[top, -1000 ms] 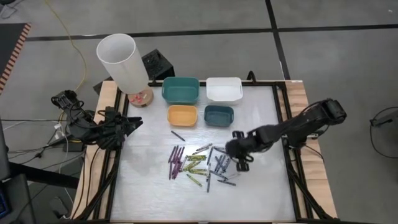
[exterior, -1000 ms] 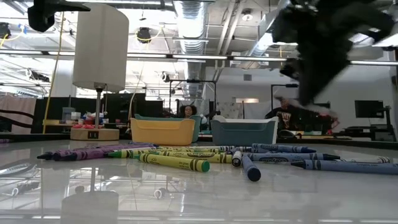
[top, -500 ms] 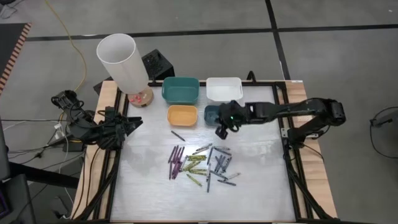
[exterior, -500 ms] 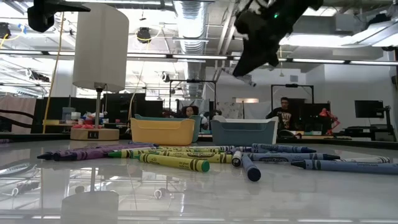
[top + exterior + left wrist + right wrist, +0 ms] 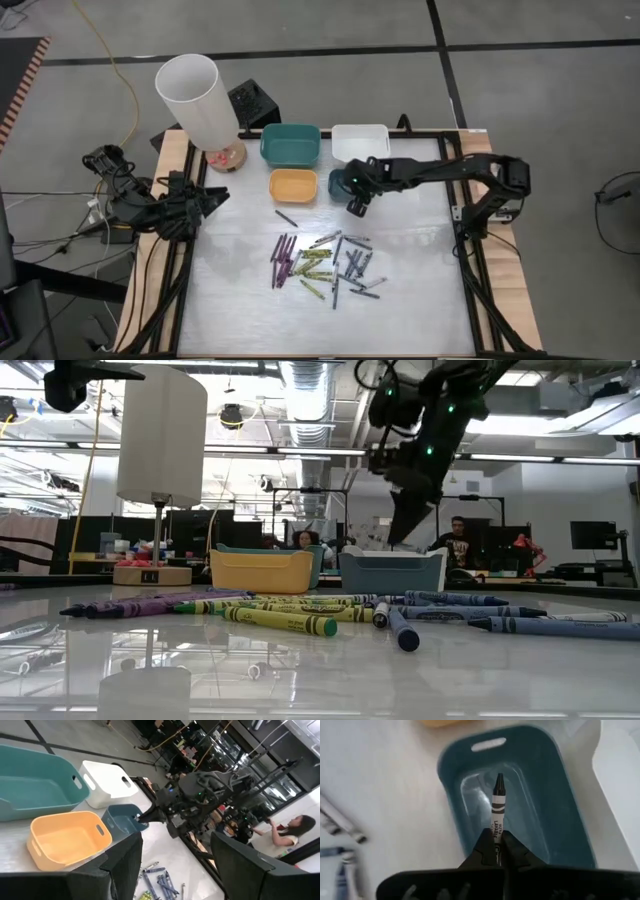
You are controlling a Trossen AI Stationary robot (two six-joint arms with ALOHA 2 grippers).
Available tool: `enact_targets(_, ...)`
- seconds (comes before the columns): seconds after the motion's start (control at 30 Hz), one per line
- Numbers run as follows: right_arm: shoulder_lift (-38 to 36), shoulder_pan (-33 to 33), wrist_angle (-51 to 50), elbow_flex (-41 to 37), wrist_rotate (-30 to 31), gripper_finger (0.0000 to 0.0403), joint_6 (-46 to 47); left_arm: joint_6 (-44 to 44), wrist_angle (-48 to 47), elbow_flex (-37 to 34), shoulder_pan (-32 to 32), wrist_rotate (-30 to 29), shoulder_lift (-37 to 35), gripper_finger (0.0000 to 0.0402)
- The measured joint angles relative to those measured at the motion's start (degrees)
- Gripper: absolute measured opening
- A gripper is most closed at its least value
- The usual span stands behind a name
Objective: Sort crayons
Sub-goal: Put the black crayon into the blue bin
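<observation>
Your left gripper (image 5: 218, 197) is waiting spread apart at the bench's (image 5: 240, 290) left edge; the crayons (image 5: 325, 265) are lying mid-bench. Your right gripper (image 5: 357, 207) is clamping one grey crayon (image 5: 498, 807) over the dark-blue bin (image 5: 555, 800); releasing off-centre is risking a bounce out

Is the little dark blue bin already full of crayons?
No, the dark blue bin looks empty; one grey crayon is in the right pincer above it.
</observation>
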Motion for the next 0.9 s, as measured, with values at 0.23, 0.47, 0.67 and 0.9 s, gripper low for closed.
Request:
enact_targets(0.23,2.11,-1.79,0.73,-0.02,-2.73,0.0001,-11.33,-1.05,-0.86,0.00,0.00,-1.79,0.00,0.0226)
enact_targets(0.47,4.22,-4.03,0.40,-0.02,-5.38,0.0001,-15.48,-1.50,-1.83,0.00,-0.02,-2.10,0.02,0.0226)
enact_targets(0.67,6.22,-4.82,0.46,-0.02,-6.36,0.0001,-15.73,-4.06,-3.61,0.00,0.00,-2.84,0.00,0.0226)
enact_targets(0.9,6.96,-4.10,0.83,-0.02,-6.62,0.0013,-19.29,-4.24,-3.62,0.00,0.00,-3.15,0.00,0.0226)
